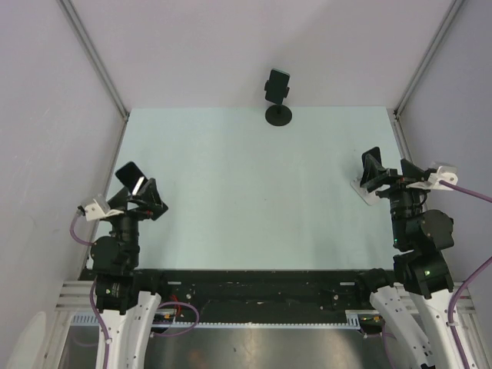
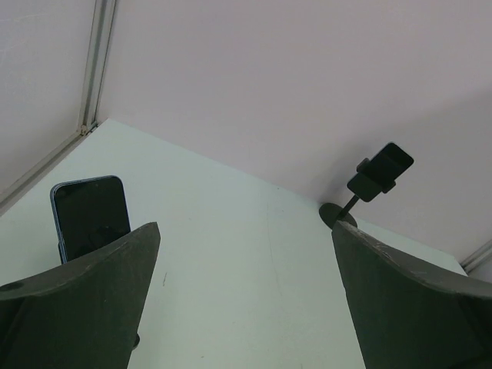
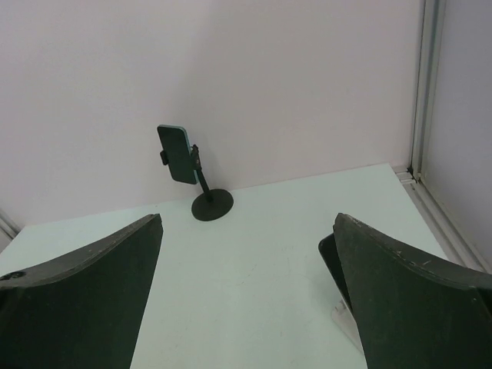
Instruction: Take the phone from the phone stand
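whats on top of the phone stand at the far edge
A dark phone, gripped at the top of the phone stand. Its clamp covers part of the phone.

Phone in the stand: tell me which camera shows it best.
Right wrist view: the phone appears largest, clamped on the stand with stem and round base clear. The left wrist view shows it smaller and dark; the top view shows it small at the far edge of the table.

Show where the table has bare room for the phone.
Bare: the wide middle of the table, from the phone stand to the near edge. Crowded: the left edge by the second phone, the right edge by the white-based object.
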Robot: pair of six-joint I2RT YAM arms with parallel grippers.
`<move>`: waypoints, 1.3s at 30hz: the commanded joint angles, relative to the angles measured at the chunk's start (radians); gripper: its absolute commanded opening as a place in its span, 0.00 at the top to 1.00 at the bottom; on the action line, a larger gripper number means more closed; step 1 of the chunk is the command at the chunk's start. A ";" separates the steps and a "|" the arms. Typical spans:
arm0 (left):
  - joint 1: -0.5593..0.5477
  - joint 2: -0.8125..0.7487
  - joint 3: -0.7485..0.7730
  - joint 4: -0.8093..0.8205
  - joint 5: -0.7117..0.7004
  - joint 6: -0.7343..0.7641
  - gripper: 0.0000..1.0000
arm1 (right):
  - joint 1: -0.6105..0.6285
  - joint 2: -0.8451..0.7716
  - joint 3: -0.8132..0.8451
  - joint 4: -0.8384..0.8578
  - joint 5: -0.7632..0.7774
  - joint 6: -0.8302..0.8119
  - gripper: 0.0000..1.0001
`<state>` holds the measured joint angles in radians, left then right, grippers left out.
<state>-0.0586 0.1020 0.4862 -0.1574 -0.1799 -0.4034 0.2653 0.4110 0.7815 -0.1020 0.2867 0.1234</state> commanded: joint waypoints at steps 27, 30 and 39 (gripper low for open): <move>0.011 0.753 0.388 -0.337 -0.424 -0.200 0.00 | 0.086 0.002 -0.116 -0.065 -0.113 0.084 0.00; 0.040 0.860 0.433 -0.343 -0.448 -0.184 0.00 | 0.101 -0.017 -0.134 -0.048 -0.116 0.076 0.00; 0.172 1.077 0.537 -0.344 -0.428 -0.173 0.00 | 0.130 -0.032 -0.166 -0.016 -0.113 0.070 0.00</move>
<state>0.0830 1.1297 0.9508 -0.4946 -0.5777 -0.5926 0.3878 0.3882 0.6262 -0.1711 0.1814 0.2012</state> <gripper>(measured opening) 0.996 0.995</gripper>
